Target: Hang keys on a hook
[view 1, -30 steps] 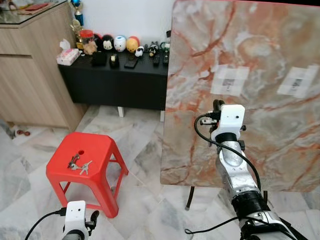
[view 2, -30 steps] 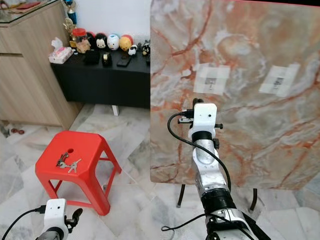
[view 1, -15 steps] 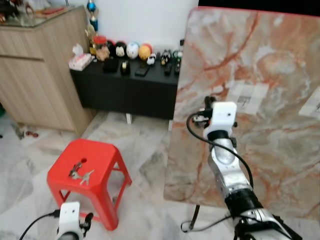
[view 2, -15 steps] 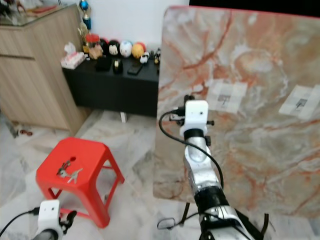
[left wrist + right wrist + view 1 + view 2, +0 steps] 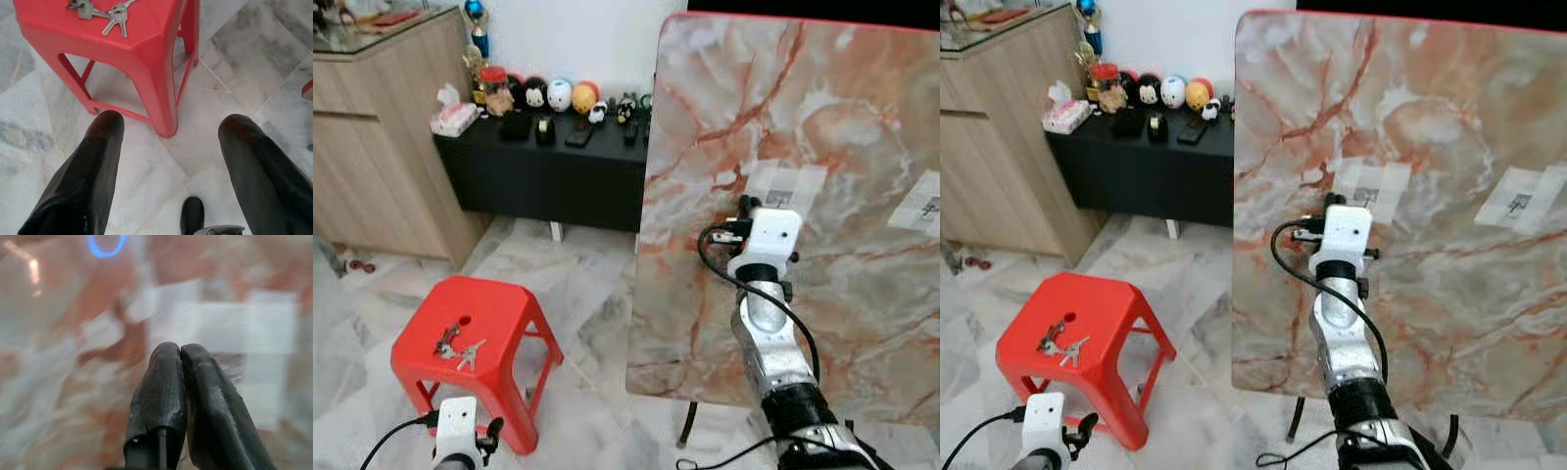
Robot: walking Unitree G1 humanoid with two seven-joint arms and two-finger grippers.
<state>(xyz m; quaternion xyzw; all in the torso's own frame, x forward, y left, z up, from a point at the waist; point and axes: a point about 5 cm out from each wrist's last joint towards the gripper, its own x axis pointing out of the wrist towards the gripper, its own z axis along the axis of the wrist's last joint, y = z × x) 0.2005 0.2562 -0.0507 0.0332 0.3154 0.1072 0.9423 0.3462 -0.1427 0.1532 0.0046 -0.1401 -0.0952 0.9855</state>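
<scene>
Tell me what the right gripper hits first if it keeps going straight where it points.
Probably the marble board: the right gripper, fingers shut, aims at a white taped patch on it. Gap unclear.

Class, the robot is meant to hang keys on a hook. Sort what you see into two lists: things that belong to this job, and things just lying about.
Belongs to the job:
- keys on the red stool
- left gripper, open, low near the stool
- right gripper, shut, raised before the marble board

Just lying about:
- figurines on the black cabinet
- tissue box
- wooden cupboard
</scene>
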